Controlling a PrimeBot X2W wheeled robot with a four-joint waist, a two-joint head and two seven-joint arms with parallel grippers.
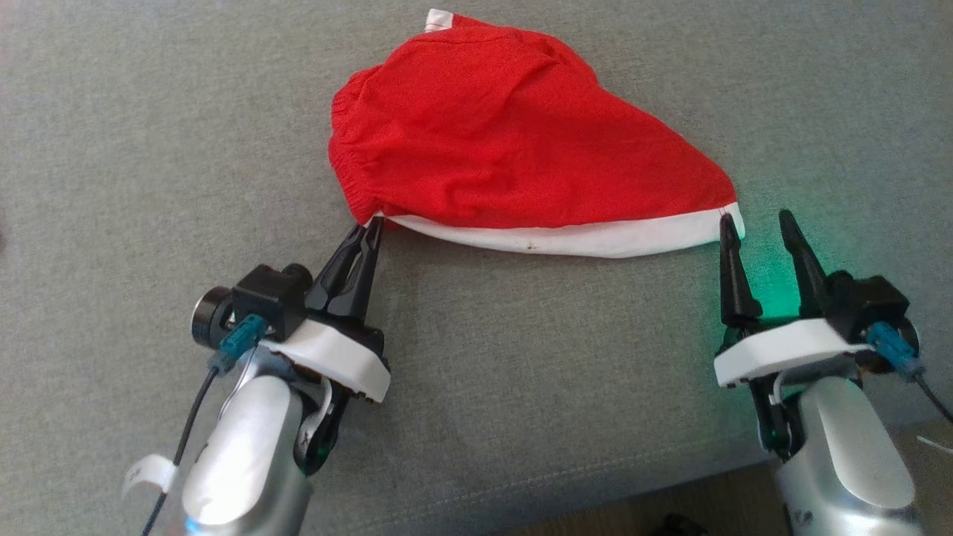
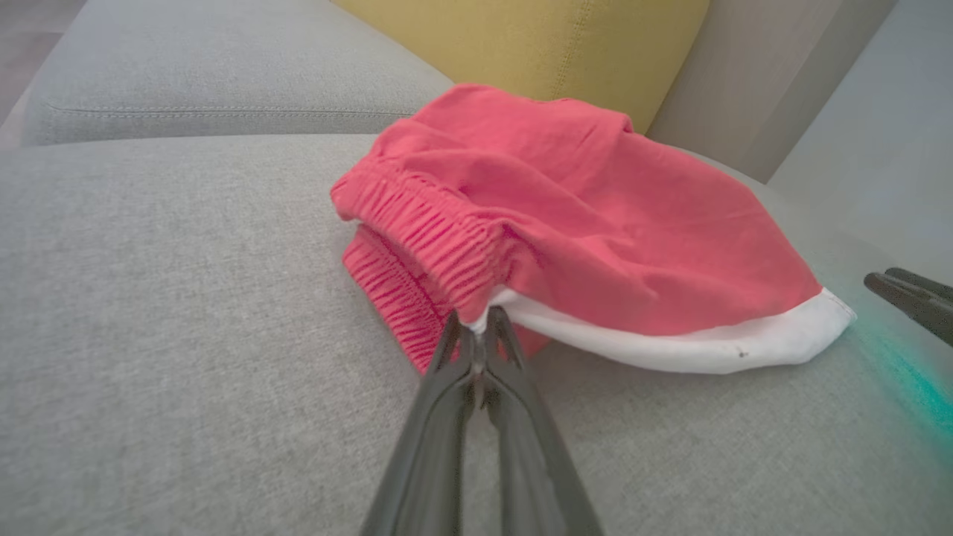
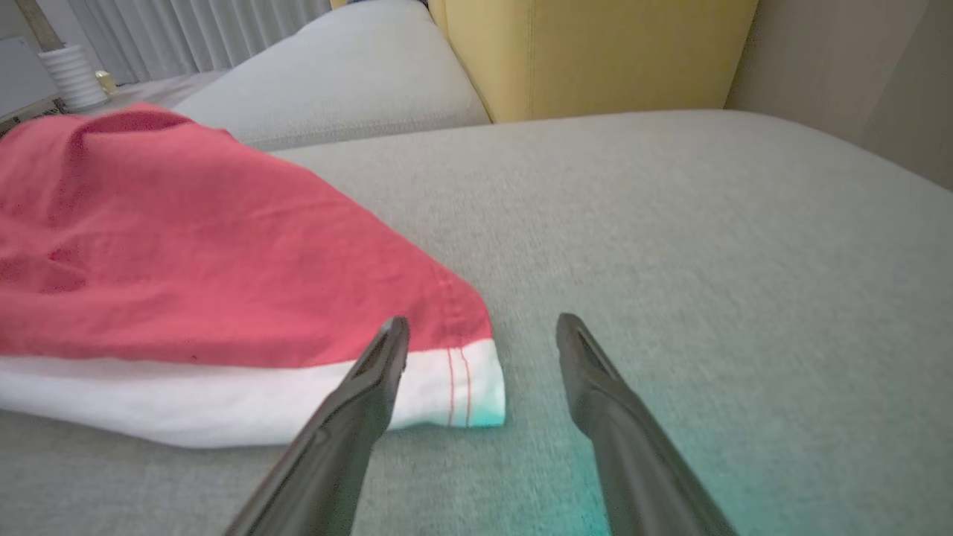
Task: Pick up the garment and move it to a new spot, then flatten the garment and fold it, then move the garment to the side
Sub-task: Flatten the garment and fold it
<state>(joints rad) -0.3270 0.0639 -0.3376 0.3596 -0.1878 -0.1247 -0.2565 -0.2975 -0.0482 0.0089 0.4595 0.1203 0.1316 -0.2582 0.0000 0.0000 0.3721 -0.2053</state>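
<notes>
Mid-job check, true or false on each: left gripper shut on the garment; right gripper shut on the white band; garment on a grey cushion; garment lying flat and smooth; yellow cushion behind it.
1. The left gripper is shut on the garment. True.
2. The right gripper is shut on the white band. False: its fingers are spread open at the band's end.
3. The garment lies on a grey cushion. True.
4. The garment lies flat and smooth. False: it is rumpled and humped up.
5. A yellow cushion stands behind the garment. True.
</notes>
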